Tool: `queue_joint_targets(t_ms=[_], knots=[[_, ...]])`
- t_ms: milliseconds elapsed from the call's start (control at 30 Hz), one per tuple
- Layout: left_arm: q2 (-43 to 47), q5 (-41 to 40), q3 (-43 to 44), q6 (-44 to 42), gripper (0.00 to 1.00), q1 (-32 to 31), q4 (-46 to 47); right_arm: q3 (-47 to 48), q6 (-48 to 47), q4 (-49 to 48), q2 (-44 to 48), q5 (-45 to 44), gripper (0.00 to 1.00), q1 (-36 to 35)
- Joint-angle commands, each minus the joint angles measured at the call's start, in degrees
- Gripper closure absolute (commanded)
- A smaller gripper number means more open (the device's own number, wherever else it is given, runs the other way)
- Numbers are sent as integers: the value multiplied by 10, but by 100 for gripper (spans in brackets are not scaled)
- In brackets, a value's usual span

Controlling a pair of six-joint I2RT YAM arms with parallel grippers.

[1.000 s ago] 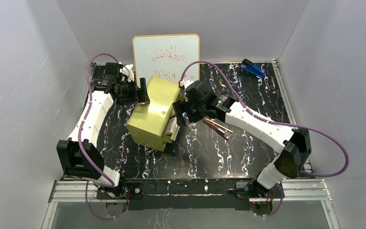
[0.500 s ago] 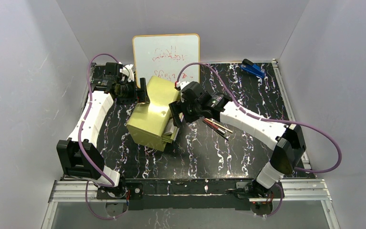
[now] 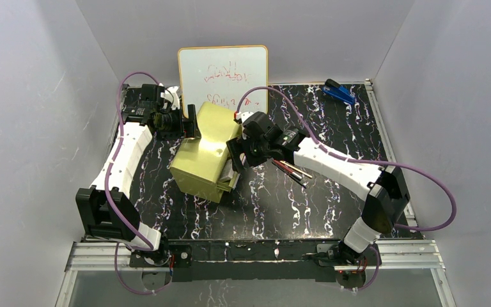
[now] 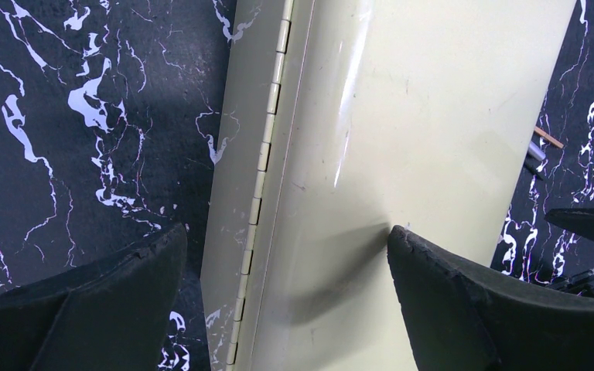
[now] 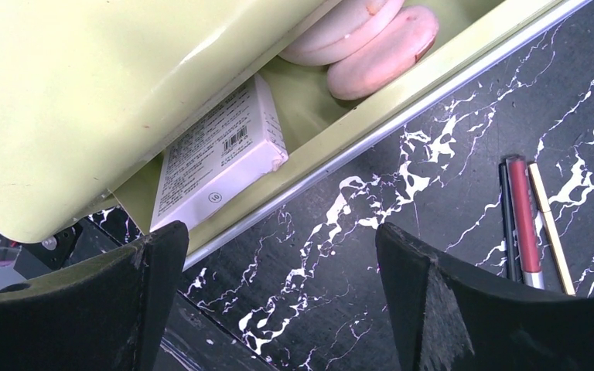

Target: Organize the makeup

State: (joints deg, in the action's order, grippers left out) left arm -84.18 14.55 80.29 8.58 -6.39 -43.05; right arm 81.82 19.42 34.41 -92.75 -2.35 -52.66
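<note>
While the yellow-green case (image 3: 204,150) sits at about 10 o'clock from the middle of the desk (image 3: 281,204) with its lid (image 4: 402,116) raised partway, we judge the job roughly half done. Through the right wrist view we see three pieces inside it. The whitish printed packet (image 5: 216,158) lies flat against the front wall. At 1 o'clock from it, the smaller pink disc (image 5: 383,50) rests beside the larger disc (image 5: 340,27), which is half hidden under the lid.

What remains lies outside. The dark-red stick (image 5: 524,220) is on the desk at 3 o'clock from the case, apart from its front wall, between a thin black stick (image 5: 505,216) and a gold stick (image 5: 551,228). We take these two for makeup pencils as well. All three need to go in, and the lid then wants closing.

Our right end effector (image 5: 278,232) hangs over the case's front edge with its jaws spread as wide as they go and nothing between them. Our left end effector (image 4: 286,232) is at the hinge side of the case, at 11 o'clock from its middle. Its jaws are also wide, straddling the hinge line. One pad rests against the lid and the other stands clear over the desk, so it touches the lid but does not grip it.

A whiteboard (image 3: 224,70) leans at 12 o'clock, and a blue stapler-like object (image 3: 340,93) sits at the 1 o'clock corner.
</note>
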Motion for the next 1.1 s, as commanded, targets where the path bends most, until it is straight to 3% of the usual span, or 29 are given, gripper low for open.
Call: queue_joint_targets(t_ms=[0,1067], knots=[[13,-22,-12,-14,2,0,-27,-3,3,-21,-5,7,1,-5],[10,-26,-17,-15,2,0,-23,-13,13,-48,-40,11,1,-14]])
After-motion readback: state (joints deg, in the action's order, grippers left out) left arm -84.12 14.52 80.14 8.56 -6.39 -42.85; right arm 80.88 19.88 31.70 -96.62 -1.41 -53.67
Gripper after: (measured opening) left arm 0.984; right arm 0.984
